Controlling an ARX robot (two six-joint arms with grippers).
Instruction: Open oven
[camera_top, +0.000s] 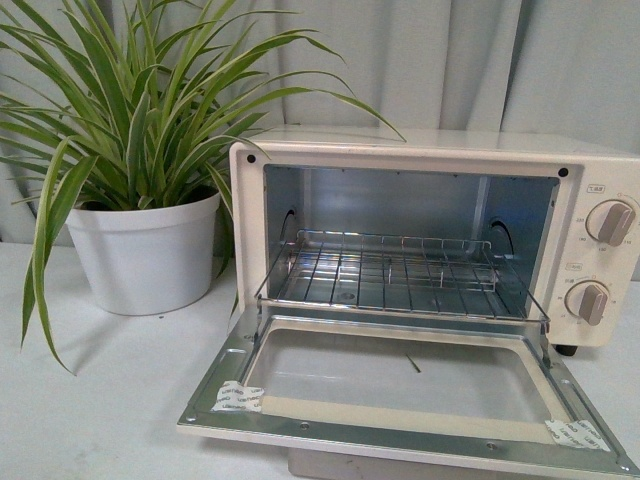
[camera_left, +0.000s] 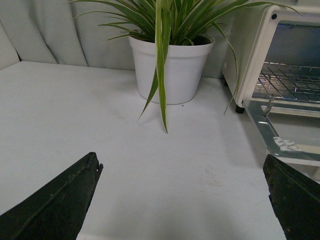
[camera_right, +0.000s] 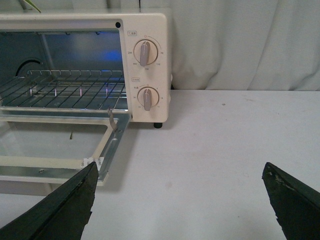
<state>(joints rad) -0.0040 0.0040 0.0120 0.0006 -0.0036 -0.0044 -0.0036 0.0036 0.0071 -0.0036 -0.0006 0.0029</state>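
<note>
Front view shows the toaster oven (camera_top: 430, 240) at my 1 o'clock on the table (camera_top: 100, 400), its door (camera_top: 400, 385) dropped flat toward me, wire rack (camera_top: 400, 275) exposed. My left claw (camera_left: 182, 200) and right claw (camera_right: 180, 200) both gape wide, empty.

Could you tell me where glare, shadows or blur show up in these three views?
Front view: soft even light, a faint shadow under the plant pot, the oven sharp. Right wrist view: a blue glare patch on the oven's back wall, the right end effector dark and soft-edged. Left wrist view: flat light, the left end effector likewise dark.
</note>
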